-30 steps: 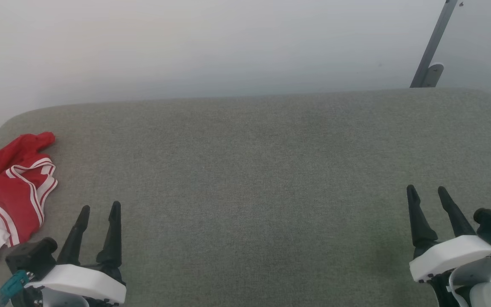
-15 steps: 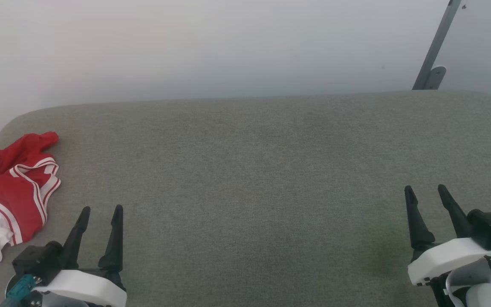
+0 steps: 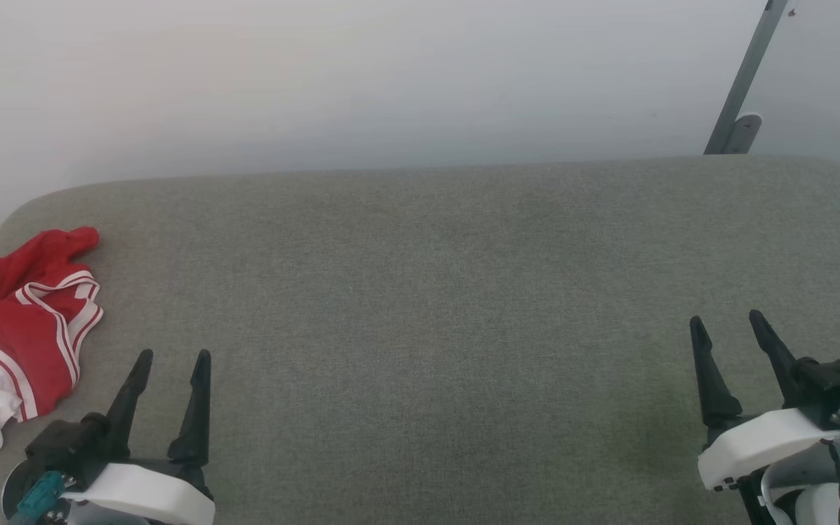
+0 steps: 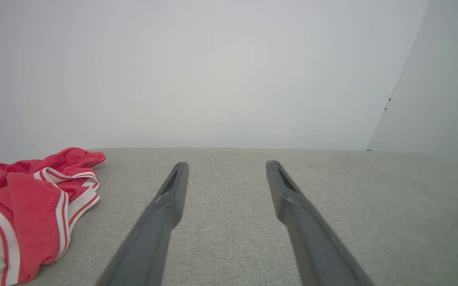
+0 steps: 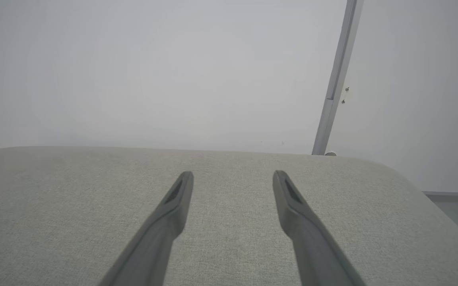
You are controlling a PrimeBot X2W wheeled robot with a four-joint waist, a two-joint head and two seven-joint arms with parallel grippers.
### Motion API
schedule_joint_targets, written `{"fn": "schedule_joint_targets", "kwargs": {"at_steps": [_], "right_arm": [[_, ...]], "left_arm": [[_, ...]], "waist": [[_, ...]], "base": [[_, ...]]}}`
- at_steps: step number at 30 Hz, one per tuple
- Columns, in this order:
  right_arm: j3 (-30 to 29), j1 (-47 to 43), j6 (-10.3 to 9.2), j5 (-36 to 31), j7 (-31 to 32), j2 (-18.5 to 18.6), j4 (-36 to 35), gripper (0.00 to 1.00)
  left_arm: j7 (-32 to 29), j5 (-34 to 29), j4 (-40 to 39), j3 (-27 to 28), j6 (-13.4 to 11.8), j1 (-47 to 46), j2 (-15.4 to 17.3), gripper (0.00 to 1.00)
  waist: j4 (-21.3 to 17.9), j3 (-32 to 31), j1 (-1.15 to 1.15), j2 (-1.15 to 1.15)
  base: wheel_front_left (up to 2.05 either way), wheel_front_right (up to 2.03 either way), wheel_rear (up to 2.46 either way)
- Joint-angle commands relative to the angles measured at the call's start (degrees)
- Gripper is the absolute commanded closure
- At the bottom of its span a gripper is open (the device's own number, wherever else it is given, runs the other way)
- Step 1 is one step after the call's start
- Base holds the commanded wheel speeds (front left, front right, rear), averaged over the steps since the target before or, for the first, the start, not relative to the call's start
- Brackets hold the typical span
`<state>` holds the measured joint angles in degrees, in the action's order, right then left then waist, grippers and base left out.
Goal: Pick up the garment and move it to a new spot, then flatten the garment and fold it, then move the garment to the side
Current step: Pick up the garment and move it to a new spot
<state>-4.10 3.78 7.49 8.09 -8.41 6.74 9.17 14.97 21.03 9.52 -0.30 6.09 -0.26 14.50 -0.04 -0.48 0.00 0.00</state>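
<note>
The garment [image 3: 15, 328] lies crumpled at the far left of the grey cushioned surface [image 3: 427, 292]; it is red with white parts and red-and-white striped trim. In the left wrist view the garment [image 4: 26, 206] sits left of my fingers. My left gripper [image 3: 173, 357] hovers open at the lower left, just right of the garment and apart from it, with nothing between its fingers [image 4: 173, 190]. At the lower right my right gripper [image 3: 726, 321] is open and empty over bare fabric, its fingers [image 5: 288, 194] pointing toward the back edge.
A pale wall [image 3: 391, 73] rises behind the surface. A slanted grey metal bar [image 3: 744, 80] stands at the back right. The surface's rounded right edge [image 5: 412, 178] drops to the floor.
The head view shifted slightly. My left gripper stayed about where it was and the right wrist turned a bit. The garment has not moved.
</note>
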Motion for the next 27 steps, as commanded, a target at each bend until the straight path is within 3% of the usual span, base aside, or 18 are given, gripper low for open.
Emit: {"fn": "schedule_joint_targets", "kwargs": {"at_steps": [1, 16, 27], "right_arm": [[-0.05, -0.19, 0.00, -0.16, -0.46, 0.11, -0.34, 0.00], [0.32, -0.53, 0.00, 0.28, -0.26, 0.31, -0.38, 0.00], [5.29, 0.86, -0.01, 1.54, 1.71, 1.60, 0.03, 0.00]], "left_arm": [[0.30, -0.46, -0.12, 0.09, 0.19, 0.51, 0.36, 0.00], [-0.55, 1.60, 1.76, 0.77, -0.34, -0.95, -0.05, 0.00], [-1.93, 3.94, 2.95, 3.99, -2.31, -2.05, 1.35, 0.00]], "waist": [[-0.04, 0.00, 0.00, 0.00], [1.37, -0.07, 0.00, 0.00], [10.40, -2.35, 0.00, 0.00]], "base": [[0.00, 0.00, 0.00], [0.00, 0.00, 0.00], [0.00, 0.00, 0.00]]}}
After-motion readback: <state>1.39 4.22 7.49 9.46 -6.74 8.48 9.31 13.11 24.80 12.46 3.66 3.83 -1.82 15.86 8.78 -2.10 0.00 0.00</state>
